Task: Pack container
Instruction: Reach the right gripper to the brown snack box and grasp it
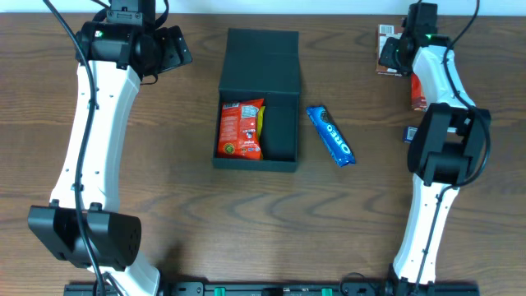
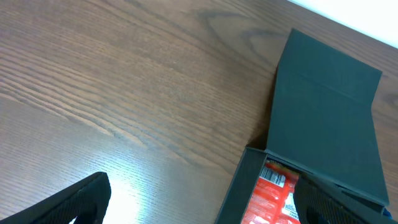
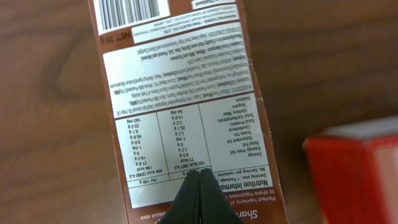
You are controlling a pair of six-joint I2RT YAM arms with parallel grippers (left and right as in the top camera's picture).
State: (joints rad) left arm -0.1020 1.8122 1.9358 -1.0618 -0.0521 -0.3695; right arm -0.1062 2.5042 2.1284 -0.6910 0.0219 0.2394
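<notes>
While the left wrist view crops its own two fingers [image 2: 74, 202] to dark wedges at the lower corners, we read the left jaws as spread wide, with tabletop and part of the container between them. The tabletop is dark brown with a fine wood grain and a patch of glare just ahead of the left-hand finger.

The container [image 1: 259, 99] is matte black cardboard, shallow and roughly square. Its flat flap lid is folded back and lies level on the far side of the tray. It sits ahead of the left jaws and to their right, close to the right-hand finger, and the frame edge cuts off its near part. It is well apart from the right jaws.

A glossy red snack packet [image 1: 241, 129] lies inside the tray, along the wall nearer the left jaws. From the left wrist only its top end shows. A long, glossy blue Oreo packet [image 1: 330, 136] lies tilted on the tabletop just beside the container, on the side toward the right jaws.

The right jaws are closed, tips pressed together into one dark point. They sit over the printed back of a flat brown carton [image 3: 180, 93] with a white nutrition panel and a barcode. We cannot tell whether the tips touch it. The carton's ends run out of frame. A red carton [image 3: 354, 174] lies to the right of these jaws, blurred and cropped. From overhead the right arm [image 1: 444, 140] hides part of it.
</notes>
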